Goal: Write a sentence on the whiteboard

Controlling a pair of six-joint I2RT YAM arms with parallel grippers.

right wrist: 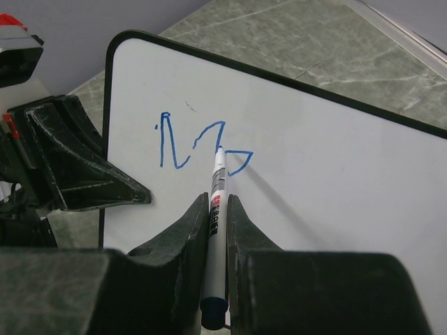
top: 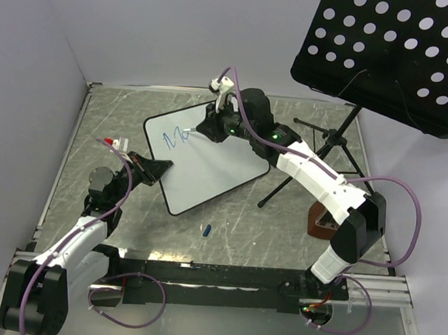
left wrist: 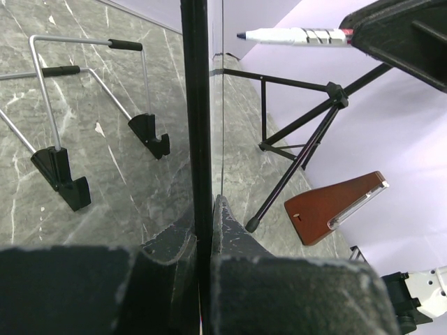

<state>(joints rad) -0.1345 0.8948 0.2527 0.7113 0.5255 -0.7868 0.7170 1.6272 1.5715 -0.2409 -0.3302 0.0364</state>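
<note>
Left end effector (top: 156,167) is clamped on the left rim of the whiteboard (top: 216,163), found midway across the table (top: 281,234); a marker (right wrist: 218,174) is pinched by the right end effector (right wrist: 217,209), tip on the barely begun blue sentence (right wrist: 198,142). Stiff, light, slick handling is expected of the board; its rim is best gripped.

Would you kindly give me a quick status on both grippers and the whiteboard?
Left gripper shut on whiteboard edge. Right gripper shut on marker, tip on board, blue writing barely started. Nothing in the way.
</note>
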